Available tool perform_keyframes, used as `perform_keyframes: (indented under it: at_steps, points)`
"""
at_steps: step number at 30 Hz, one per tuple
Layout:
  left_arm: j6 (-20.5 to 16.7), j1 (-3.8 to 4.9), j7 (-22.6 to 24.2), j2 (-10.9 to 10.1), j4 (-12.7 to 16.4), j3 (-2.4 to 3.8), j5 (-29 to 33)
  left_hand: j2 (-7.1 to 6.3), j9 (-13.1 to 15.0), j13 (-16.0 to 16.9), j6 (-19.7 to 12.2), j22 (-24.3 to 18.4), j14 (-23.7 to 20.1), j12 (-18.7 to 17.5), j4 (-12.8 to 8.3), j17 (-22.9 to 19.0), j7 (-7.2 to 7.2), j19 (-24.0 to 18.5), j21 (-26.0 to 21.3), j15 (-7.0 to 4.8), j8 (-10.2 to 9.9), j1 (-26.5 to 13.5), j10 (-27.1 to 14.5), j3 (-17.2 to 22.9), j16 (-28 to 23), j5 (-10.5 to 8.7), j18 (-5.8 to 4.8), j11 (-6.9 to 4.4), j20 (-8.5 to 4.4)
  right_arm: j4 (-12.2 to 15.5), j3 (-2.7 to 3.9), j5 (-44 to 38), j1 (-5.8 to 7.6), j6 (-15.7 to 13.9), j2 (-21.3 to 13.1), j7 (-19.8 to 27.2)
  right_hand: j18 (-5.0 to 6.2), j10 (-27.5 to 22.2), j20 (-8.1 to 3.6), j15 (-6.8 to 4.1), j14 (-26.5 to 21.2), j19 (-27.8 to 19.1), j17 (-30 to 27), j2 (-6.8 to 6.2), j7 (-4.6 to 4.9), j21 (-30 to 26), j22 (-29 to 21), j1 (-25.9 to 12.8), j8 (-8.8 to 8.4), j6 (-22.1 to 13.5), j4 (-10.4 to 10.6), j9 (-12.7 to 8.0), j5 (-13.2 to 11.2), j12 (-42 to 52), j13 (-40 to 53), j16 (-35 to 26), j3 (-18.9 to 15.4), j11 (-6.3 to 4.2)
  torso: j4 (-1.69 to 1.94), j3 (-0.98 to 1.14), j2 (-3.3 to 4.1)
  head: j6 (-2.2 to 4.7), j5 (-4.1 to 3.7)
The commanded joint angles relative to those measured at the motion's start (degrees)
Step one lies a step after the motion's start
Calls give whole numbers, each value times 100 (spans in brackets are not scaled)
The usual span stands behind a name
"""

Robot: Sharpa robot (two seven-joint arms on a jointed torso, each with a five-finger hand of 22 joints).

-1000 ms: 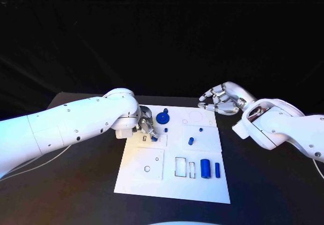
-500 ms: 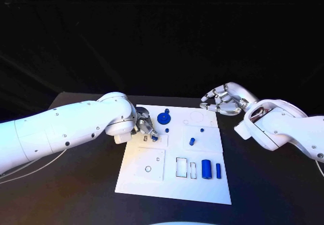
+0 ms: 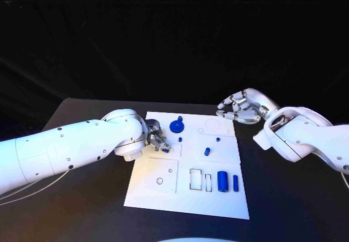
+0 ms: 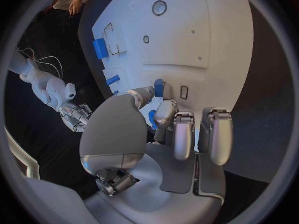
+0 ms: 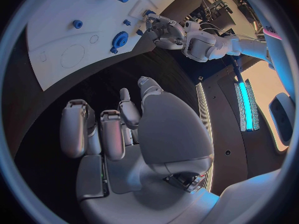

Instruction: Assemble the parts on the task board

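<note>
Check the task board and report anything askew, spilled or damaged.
Nothing stands out. The task board lies flat and looks undamaged, and the loose blue cylinders lie tidily beside their slots. The left hand pinches a small blue part over the board; the right hand hovers off it.

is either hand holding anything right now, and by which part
The left hand pinches a small blue part by its end, over the white task board. The right hand holds nothing, fingers curled.
</note>
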Motion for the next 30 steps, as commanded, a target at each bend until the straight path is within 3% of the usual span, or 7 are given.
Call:
perform_keyframes:
  at_steps: [1,30]
  points:
    - [-196,-18,-229,3,31,5,-403,12,509,8,14,1506,612,24,-868,1508,-46,615,14,-45,42,-24,37,911,14,26,-85,-13,-37,5,0,-83,-6,47,-2,22,58,-39,3,-49,380,-31,671,48,-13,-33,657,-25,29,-10,10,8,41,-25,-7,-24,-37,7,-4,-1,3,-2,5]
    - [-53,-38,-252,11,57,8,-361,5,579,21,23,1506,612,33,-910,1508,-55,615,14,-54,69,-63,55,978,14,76,-85,-23,-44,1,-1,-93,-11,55,6,27,55,-34,3,-48,381,-23,673,53,-13,-23,663,-34,31,-10,15,8,47,-20,-2,-23,-40,7,4,5,1,-44,11]
